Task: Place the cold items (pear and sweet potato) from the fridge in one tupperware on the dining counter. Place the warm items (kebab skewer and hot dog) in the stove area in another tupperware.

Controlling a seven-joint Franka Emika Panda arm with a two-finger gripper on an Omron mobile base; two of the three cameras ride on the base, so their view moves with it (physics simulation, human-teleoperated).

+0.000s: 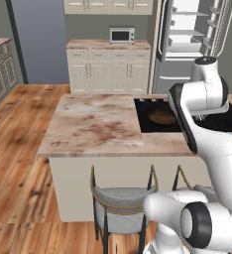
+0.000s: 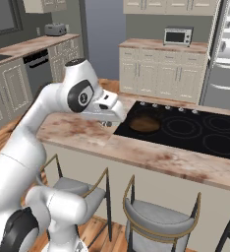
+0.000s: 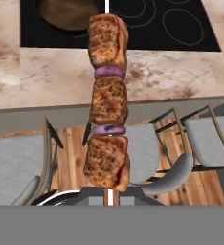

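The kebab skewer carries three browned meat chunks with purple onion slices between them on a thin white stick. In the hand view it stands up from my gripper, which is shut on its lower end. The gripper hangs high over the stools, in front of the marble island counter. In the left base view my own forearm covers the hand. The pear, sweet potato, hot dog and tupperware are out of view.
A dark round pan sits on the cooktop's left side. Grey stools stand along the counter's front. The fridge at the back stands open. A microwave rests on the rear counter.
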